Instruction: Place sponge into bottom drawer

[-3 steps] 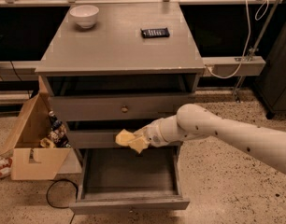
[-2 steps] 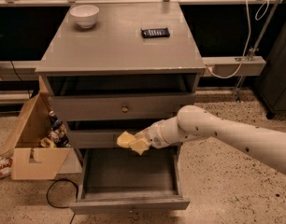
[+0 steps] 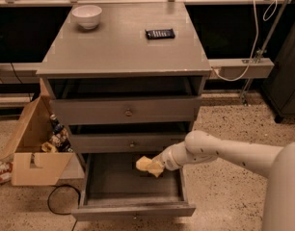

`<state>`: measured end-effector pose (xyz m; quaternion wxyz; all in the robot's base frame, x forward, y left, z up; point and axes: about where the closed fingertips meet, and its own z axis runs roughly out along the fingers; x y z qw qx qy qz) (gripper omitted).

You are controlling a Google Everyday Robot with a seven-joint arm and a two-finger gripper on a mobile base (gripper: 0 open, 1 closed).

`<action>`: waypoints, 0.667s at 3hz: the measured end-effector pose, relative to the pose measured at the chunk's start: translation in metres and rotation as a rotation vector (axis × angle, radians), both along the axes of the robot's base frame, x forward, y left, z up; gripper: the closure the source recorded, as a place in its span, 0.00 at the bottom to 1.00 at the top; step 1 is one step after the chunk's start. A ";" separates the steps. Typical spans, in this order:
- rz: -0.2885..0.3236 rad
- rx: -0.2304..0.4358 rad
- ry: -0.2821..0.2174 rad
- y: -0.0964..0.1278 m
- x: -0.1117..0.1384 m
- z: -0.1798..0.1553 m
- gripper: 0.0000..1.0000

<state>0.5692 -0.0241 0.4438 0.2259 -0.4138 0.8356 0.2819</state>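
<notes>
The pale-yellow sponge [image 3: 148, 165] is held by my gripper [image 3: 156, 167], which is shut on it, inside the open bottom drawer [image 3: 133, 209] of the grey cabinet. The sponge hangs just above the drawer's flat grey floor, at its back right, below the middle drawer's front. My white arm [image 3: 224, 153] reaches in from the right. The gripper's fingers are mostly hidden behind the sponge.
The two upper drawers [image 3: 128, 111] with round knobs are closed. A white bowl [image 3: 87, 16] and a black remote [image 3: 160, 33] lie on the cabinet top. An open cardboard box [image 3: 29, 150] with items stands on the floor at the left. A black cable [image 3: 58, 201] lies near the drawer's left corner.
My gripper has moved down and to the right with the sponge, from in front of the middle drawer into the open bottom drawer.
</notes>
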 end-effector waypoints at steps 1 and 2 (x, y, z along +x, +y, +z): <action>-0.027 0.006 0.057 -0.025 0.004 -0.061 1.00; -0.045 0.036 0.104 -0.040 0.011 -0.110 1.00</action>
